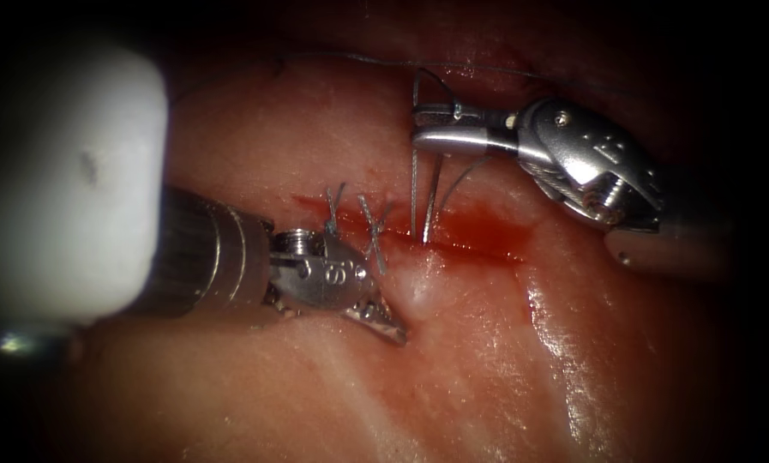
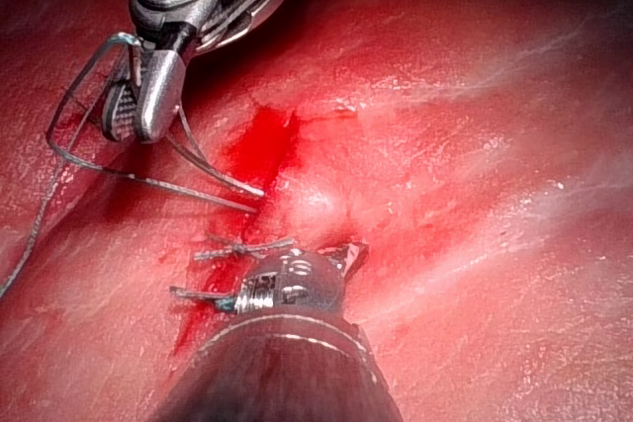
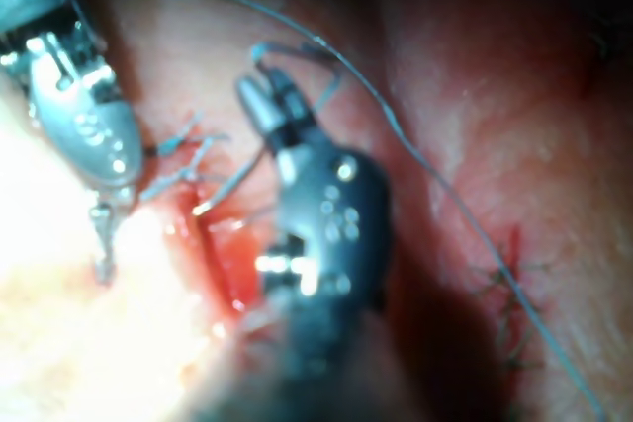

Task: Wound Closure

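The thread [image 1: 427, 193] rises in strands from the middle of the cut [image 1: 453, 240] in the tissue [image 1: 487, 360] and loops beside the right tool [image 1: 427, 129], though whether its jaws pinch the thread or grip the needle I cannot tell. Cut ends [image 1: 371, 227] of thread bristle just left. The left tool [image 1: 384, 321] has its jaws closed and resting on the tissue a little way to the near side of the cut. I see the needle running from the right tool's tip down into the cut. Risk, I'd judge: the needle slipping, or the cut's edge tearing in the red fluid [image 1: 487, 236].
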Motion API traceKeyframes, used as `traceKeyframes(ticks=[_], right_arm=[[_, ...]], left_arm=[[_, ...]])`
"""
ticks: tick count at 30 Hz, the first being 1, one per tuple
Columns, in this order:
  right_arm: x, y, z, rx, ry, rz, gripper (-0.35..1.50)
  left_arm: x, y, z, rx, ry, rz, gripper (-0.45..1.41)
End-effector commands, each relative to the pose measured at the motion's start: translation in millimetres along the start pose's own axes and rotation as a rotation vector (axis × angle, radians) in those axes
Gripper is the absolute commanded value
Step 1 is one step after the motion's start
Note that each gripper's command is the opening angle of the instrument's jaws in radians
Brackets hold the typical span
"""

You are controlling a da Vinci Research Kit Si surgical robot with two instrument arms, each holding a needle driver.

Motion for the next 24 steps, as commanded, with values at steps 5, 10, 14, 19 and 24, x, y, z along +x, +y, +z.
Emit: traceKeyframes(ticks=[5,10,14,19,24], right_arm=[[-1.3,-0.3,0.7,0.012,0.021,0.044,-0.35],[-1.8,-0.7,1.1,0.019,0.029,0.087,-0.35],[-2.2,-1.1,1.2,0.026,0.027,0.129,-0.35],[-2.6,-1.6,1.1,0.039,0.022,0.214,-0.35],[-3.5,-2.3,1.3,0.064,0.012,0.36,-0.35]], left_arm=[[-0.2,0.1,0.9,-0.004,0.0,0.0,-0.28],[-0.2,0.1,0.9,-0.004,0.0,0.0,-0.28],[-0.3,0.1,0.9,-0.004,0.0,0.0,-0.28],[-0.3,0.1,0.9,-0.004,0.0,0.0,-0.28],[-0.3,0.1,0.8,-0.004,0.0,0.0,-0.3]])
